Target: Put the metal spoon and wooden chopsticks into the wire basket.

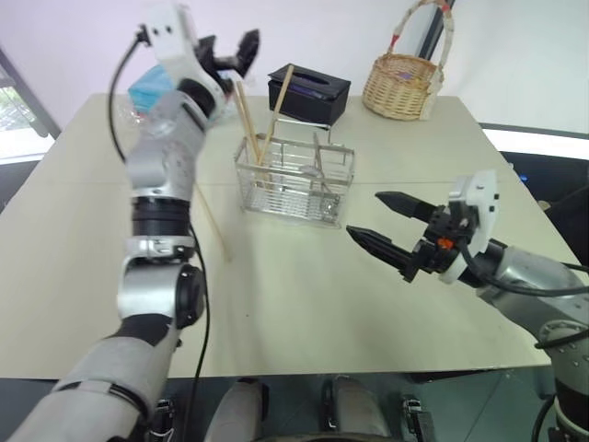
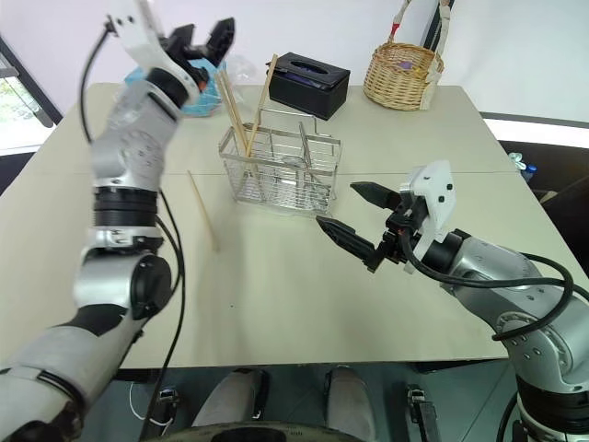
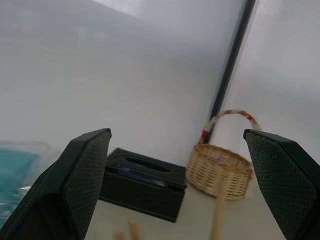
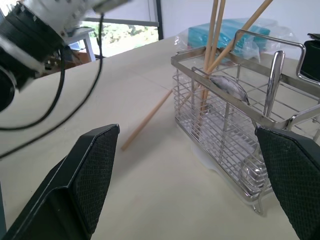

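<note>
The left gripper (image 1: 228,53) hangs high above the far left of the table (image 1: 386,304) with its two black fingers spread wide and nothing between them, raised over the tops of the wooden chopsticks (image 1: 261,124) that lean upright in the wire basket (image 1: 294,182). The right gripper (image 1: 386,226) is likewise parted and empty, held low and roughly level over the table, its fingertips aimed at the near right corner of the basket but apart from it. Three sticks stand in the basket's left compartments; the metal spoon (image 4: 226,84) lies propped inside it, bowl uppermost, against the wires. A fourth chopstick (image 1: 212,221) lies flat on the table just left of the basket, partly behind the left forearm. That loose stick looks light, stiff and thin, so it would likely roll or skid if nudged; a pinch near its middle, with the fingers closing across its width, seems the safest hold, and it would need tilting upright to drop through the grid. The left arm rises steeply, forearm nearly vertical and wrist bent forward; the right arm reaches in from the side, elbow out, wrist cocked inward.
</note>
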Available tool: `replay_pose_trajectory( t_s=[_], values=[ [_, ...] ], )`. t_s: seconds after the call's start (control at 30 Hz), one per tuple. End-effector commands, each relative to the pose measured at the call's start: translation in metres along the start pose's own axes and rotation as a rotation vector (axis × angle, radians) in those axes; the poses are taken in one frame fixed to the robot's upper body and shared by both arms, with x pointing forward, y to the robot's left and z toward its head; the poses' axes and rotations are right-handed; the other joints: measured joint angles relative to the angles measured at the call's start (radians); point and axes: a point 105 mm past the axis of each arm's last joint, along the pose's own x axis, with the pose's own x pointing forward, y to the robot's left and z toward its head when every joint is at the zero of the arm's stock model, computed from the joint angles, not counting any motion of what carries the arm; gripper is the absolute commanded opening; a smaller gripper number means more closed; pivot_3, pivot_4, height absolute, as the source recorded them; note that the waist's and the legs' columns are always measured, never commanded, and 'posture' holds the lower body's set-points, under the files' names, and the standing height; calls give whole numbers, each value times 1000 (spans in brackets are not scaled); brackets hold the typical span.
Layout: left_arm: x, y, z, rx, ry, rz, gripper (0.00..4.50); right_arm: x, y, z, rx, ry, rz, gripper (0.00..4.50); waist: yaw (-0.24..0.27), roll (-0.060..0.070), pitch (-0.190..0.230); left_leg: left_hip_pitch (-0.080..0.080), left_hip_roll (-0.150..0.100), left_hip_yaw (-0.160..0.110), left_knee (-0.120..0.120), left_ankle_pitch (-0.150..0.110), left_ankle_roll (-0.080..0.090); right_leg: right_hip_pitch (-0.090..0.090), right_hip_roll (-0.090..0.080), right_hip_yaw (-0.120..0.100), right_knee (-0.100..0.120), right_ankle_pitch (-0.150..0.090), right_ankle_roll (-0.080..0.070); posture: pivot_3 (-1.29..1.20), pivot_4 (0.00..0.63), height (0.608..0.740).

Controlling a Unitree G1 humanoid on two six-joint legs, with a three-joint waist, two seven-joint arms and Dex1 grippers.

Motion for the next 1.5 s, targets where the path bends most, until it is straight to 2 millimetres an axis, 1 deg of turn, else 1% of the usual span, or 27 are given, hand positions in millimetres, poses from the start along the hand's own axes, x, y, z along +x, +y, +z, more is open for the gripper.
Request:
replay_pose_trajectory(
  t_s=[0.03, 0.1, 0.17, 0.2, 0.3, 0.4, 0.53, 0.63, 0.77, 0.83, 0.97, 1.13, 1.2, 1.23, 1.3, 1.4, 1.43, 1.47, 1.5],
  values=[
    [-6, 38, 17, -53, 116, 157, 4468, -2, 4, 5, -51, -5, 29, 4500, -2, 0, 0, 0, -1, 0, 0, 0, 0, 0, 0, 0, 0, 0, 0, 0, 150, 660],
    [-15, 60, 3, -82, 251, 272, 4468, -3, 5, 2, -58, 7, 48, 4500, -2, 1, 0, 2, -1, 0, -1, 0, 0, 1, 0, 0, 0, 0, 0, 0, 150, 660],
    [-22, 69, -12, -61, 354, 310, 4468, -4, 6, 1, -60, 16, 65, 4500, 2, 1, 0, 5, -1, 0, -1, 0, 0, 4, 0, 0, 0, -1, 1, 0, 150, 660],
    [-27, 71, -23, -25, 426, 326, 4468, -4, 6, 0, -58, 19, 74, 4500, 4, 0, 1, 5, -1, -1, -1, 0, 0, 5, 0, 0, 0, -1, 1, 0, 150, 660],
    [-41, 76, -55, -58, 579, 379, 4468, -3, 7, -1, -61, 23, 92, 4500, 4, -1, 1, 5, -1, -2, 0, 0, 0, 6, 0, -1, 0, -1, 1, 0, 150, 660],
    [-53, 79, -87, -92, 687, 442, 4468, -1, 8, -1, -58, 20, 101, 4500, 1, -1, 1, 5, 0, -2, 0, 0, 0, 6, -2, 0, 0, -1, 1, 0, 150, 660],
    [-64, 76, -120, -129, 786, 490, 4468, -1, 12, -2, -49, 20, 124, 4500, 0, -1, 1, 4, 0, -1, -1, 0, 0, 3, -2, 0, 0, -1, 1, 0, 150, 660],
    [-67, 74, -131, -138, 817, 500, 4468, -1, 14, -1, -50, 27, 141, 4500, 0, -1, 1, 2, 0, -1, -1, 0, -1, 2, -2, 0, 0, -1, 1, 0, 150, 660],
    [-72, 72, -151, -126, 877, 505, 4468, -6, 19, 3, -49, 22, 164, 4500, 2, -1, 1, 2, 0, -1, -1, 0, -1, 1, -2, 0, 0, -1, 1, 0, 150, 660],
    [-72, 73, -156, -128, 885, 505, 4468, -6, 18, 3, -50, 19, 157, 4500, 4, -1, 1, 2, 0, -1, -1, 0, -1, 2, -2, 0, 0, -1, 1, 0, 150, 660],
    [-81, 70, -182, -136, 963, 494, 4468, -3, 18, 6, -48, -9, 128, 4500, 3, -1, 1, 2, 0, -1, 0, 0, -1, 2, -3, 0, 0, -1, 1, 0, 150, 660],
    [-80, 63, -195, -158, 980, 465, 4468, -3, 22, 6, -41, -23, 116, 4500, 5, 0, 0, 2, 0, -1, 0, 0, -1, 2, -3, 0, 0, -1, 1, 0, 150, 660],
    [-81, 64, -200, -165, 981, 476, 3958, -4, 23, 6, -38, -26, 104, 4500, 6, 1, -1, 3, 0, -1, 0, 0, -1, 3, -3, 0, 0, -1, 1, 0, 150, 660],
    [-81, 64, -202, -166, 983, 479, 3624, -4, 23, 5, -37, -27, 98, 4500, 6, 1, -1, 4, 0, -1, 0, 0, -1, 4, -3, 0, 0, -1, 1, 0, 150, 660],
    [-81, 63, -204, -163, 988, 479, 2731, -5, 22, 5, -35, -30, 88, 4500, 8, 1, -1, 4, 0, -1, 0, 0, -1, 5, -3, 0, 0, -1, 1, 0, 150, 660],
    [-78, 60, -204, -166, 988, 475, 1147, -7, 22, 6, -34, -34, 78, 4500, 18, 1, -1, 4, 0, -1, 1, 0, -1, 6, -3, 0, 0, -1, 2, 0, 150, 660],
    [-77, 59, -203, -168, 986, 474, 748, -7, 22, 6, -33, -36, 75, 4500, 21, 1, -1, 4, 0, -1, 1, 0, -1, 6, -3, 0, 0, -1, 2, 0, 150, 660],
    [-76, 59, -202, -170, 981, 476, 216, -7, 22, 6, -33, -37, 73, 4500, 25, 1, -1, 4, 0, 0, 1, 0, -1, 5, -3, 0, 0, -1, 2, 0, 150, 660],
    [-76, 60, -201, -169, 975, 478, 95, -7, 21, 6, -32, -37, 72, 4500, 28, 1, -1, 4, 0, 0, 0, 0, -1, 5, -3, 0, 0, -1, 2, 0, 150, 660]
  ],
)
